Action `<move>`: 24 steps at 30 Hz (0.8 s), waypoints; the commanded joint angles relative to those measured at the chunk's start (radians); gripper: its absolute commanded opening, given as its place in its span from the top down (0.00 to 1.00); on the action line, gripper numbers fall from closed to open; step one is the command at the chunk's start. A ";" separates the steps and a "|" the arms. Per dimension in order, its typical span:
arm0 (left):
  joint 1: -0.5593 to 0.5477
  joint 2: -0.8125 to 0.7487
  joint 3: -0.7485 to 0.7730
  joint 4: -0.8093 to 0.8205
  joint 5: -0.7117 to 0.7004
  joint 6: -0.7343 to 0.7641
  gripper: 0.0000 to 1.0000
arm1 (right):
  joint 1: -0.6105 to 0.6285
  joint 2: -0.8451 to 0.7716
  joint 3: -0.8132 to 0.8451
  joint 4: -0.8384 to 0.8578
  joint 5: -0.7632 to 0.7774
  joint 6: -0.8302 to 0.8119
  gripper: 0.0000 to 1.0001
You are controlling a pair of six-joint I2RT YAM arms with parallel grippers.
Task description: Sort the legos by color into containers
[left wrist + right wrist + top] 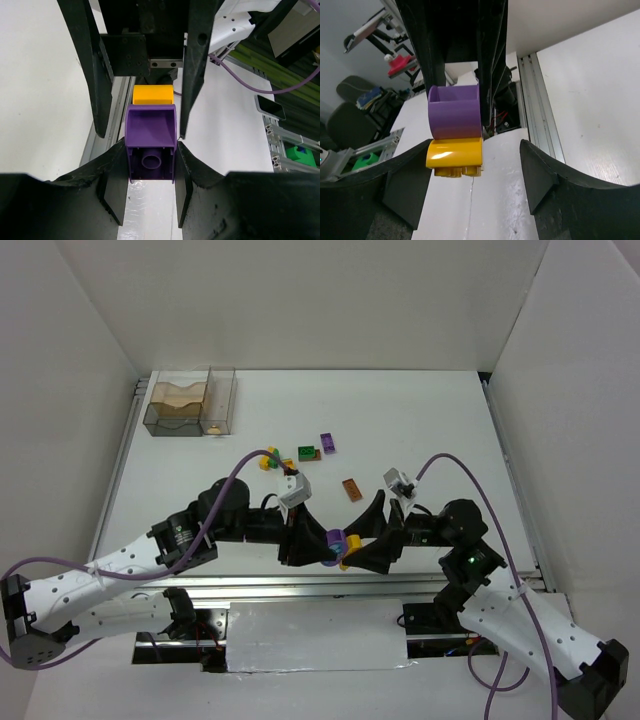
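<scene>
The top camera looks steeply down from above and behind the arm bases, far enough back to take in the whole white table (420, 420). The left wrist camera sits close behind its own fingers (112, 195) and faces the opposite arm. The right wrist camera looks back the other way, equally close. All three views share the joined purple brick (150, 135) and yellow brick (152, 94) at the table's near edge.

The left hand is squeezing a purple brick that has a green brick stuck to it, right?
Not quite: the brick stuck to the purple brick is a yellow brick, not green. The left wrist view shows it. The left hand is squeezing the purple one.
</scene>
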State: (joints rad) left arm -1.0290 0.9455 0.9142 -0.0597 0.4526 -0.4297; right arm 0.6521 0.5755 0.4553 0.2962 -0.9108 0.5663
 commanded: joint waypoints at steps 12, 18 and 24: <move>0.021 -0.030 -0.003 0.083 0.029 -0.023 1.00 | 0.004 0.030 -0.026 0.227 -0.046 0.101 0.43; 0.037 -0.031 0.011 0.077 0.054 -0.018 1.00 | 0.004 -0.002 -0.007 0.129 -0.042 0.043 0.36; 0.037 -0.027 0.005 0.089 0.069 -0.021 1.00 | 0.004 -0.011 0.002 0.136 -0.034 0.043 0.68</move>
State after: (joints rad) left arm -0.9970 0.9360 0.9089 -0.0299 0.4885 -0.4534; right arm 0.6537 0.5766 0.4320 0.4156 -0.9390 0.6163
